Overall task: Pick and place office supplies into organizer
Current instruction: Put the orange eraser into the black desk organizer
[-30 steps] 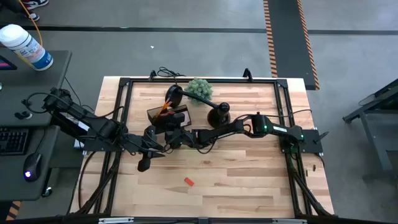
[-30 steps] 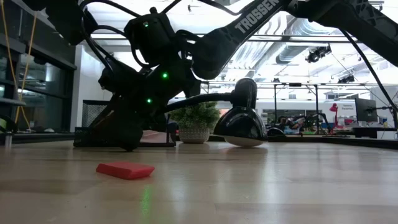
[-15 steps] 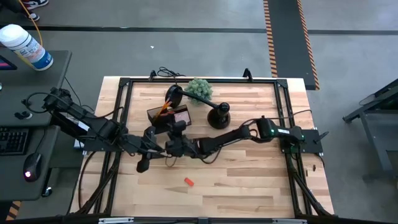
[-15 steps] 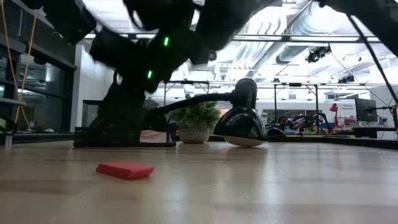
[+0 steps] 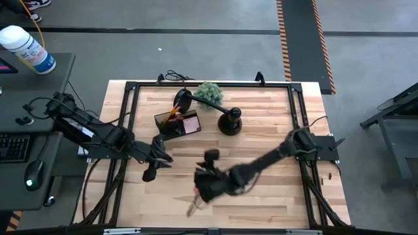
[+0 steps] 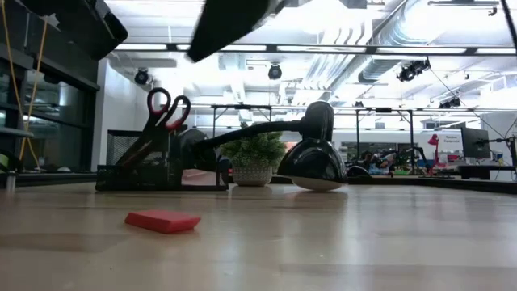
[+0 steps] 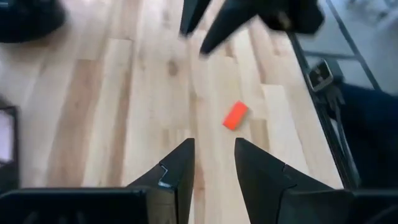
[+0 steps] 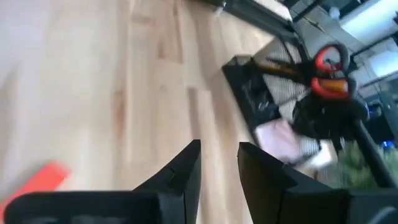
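**Now hovering near the red eraser**

Leftmost, my left gripper (image 5: 151, 171) is waiting, fingers narrowly parted, holding nothing. Far behind, the organizer (image 5: 176, 122) is keeping the scissors (image 6: 166, 105). My right gripper (image 5: 208, 184), slightly parted and empty, is hanging above the red eraser (image 6: 162, 221).

Right claw (image 5: 196, 199) raised, left claw (image 5: 157, 163) parted.

Right gripper (image 5: 208, 186) smeared by motion in the high view; finger outline unreadable there. It covers most of the red eraser (image 5: 195, 190) (a sliver shows at its left edge). Organizer (image 6: 161, 166) compartments hidden behind dark walls in the low view; scissors (image 6: 166, 109) blades sunk out of sight. Pink pad (image 8: 277, 135) blurred.
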Tool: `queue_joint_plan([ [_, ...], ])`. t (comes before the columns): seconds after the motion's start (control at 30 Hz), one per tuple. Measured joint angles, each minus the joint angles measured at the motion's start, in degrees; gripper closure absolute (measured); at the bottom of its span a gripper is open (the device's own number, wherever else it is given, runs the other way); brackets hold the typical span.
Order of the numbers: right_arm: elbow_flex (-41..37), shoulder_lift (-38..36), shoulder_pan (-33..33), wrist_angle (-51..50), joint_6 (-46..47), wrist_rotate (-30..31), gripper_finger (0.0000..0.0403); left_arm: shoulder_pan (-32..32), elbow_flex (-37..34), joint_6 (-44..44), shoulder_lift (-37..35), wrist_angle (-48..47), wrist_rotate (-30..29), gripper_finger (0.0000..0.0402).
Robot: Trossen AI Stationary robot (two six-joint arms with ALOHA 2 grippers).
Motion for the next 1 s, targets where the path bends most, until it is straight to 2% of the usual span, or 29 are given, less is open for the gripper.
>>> queue_joint_plan([
  [0.13,0.00,-0.59,5.12,-9.08,10.47,6.39,0.0306,-1.27,-0.56,4.42,3.87,5.65,1.95,0.0300],
  [0.27,0.00,-0.71,9.40,-18.15,23.62,14.03,0.0306,-2.94,-0.85,12.49,12.05,14.08,2.01,0.0300],
  [0.4,0.00,-0.71,12.38,-24.30,34.10,17.92,0.0306,-3.06,-0.79,19.22,20.36,23.92,3.03,0.0300],
  [0.63,0.00,-0.71,13.51,-25.44,36.10,19.92,0.0306,-2.97,-0.76,25.34,30.17,34.56,4.09,0.0300],
  [1.0,0.00,-0.71,13.51,-26.41,37.65,19.49,0.0306,-2.97,-0.77,26.17,39.88,43.49,5.40,0.0300],
])
